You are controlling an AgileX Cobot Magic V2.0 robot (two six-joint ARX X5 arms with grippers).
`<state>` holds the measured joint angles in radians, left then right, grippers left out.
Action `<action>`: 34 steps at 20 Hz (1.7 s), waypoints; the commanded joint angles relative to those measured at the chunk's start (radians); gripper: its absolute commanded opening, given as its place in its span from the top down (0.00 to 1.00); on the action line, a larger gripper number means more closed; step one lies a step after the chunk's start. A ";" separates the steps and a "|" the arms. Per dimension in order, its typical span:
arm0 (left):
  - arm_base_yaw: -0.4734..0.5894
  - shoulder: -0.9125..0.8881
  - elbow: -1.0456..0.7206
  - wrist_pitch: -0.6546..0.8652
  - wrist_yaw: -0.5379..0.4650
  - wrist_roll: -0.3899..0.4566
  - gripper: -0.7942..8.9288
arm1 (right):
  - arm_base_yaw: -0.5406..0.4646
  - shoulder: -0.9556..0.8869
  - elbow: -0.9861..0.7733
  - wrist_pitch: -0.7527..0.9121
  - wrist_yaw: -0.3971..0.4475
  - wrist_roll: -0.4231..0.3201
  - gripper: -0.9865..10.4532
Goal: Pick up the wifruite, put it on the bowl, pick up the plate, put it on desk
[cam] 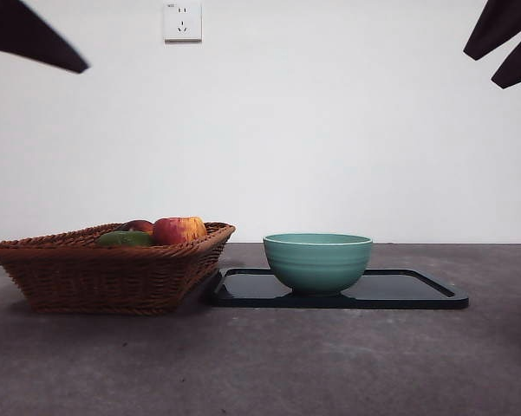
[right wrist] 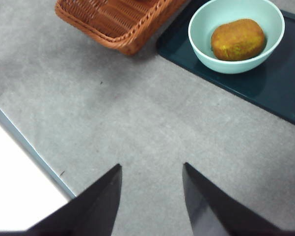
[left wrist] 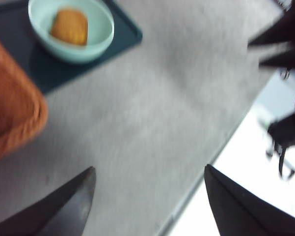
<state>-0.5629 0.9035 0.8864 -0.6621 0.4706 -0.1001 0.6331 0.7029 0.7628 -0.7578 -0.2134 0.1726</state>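
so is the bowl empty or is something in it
Not empty. Both wrist views show the wifruite lying inside the bowl, which stands upright on the dark tray.

Bare lab: white wall, socket (cam: 182,21).

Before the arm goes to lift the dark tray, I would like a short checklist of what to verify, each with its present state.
1. Wifruite lies inside the bowl: ok, both wrist views show it there.
2. Bowl stands on the dark tray, so lifting the tray would carry the bowl too: not ok if the tray must go alone.
3. Left gripper open and holding nothing: ok.
4. Right gripper open and holding nothing: ok.
5. Bare desk lies in front of the tray for setting it down: ok.
6. Gap between the tray's edge and the wicker basket: cannot tell, they look very close.
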 commanded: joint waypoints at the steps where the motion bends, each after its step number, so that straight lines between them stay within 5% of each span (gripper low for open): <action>1: -0.018 0.072 0.073 0.059 -0.002 -0.025 0.56 | 0.007 0.007 0.003 0.010 -0.003 0.000 0.74; 15: -0.056 0.822 0.678 0.117 -0.084 0.110 0.56 | 0.007 0.007 0.003 0.009 -0.003 -0.001 0.74; 28: -0.094 1.131 0.725 0.302 -0.210 0.273 0.56 | 0.007 0.008 0.003 -0.014 0.002 0.000 0.74; 34: -0.105 1.199 0.725 0.322 -0.220 0.280 0.56 | 0.007 0.008 0.003 -0.035 0.002 0.003 0.74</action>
<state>-0.6552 2.0769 1.5829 -0.3534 0.2516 0.1680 0.6331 0.7029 0.7628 -0.7990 -0.2123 0.1726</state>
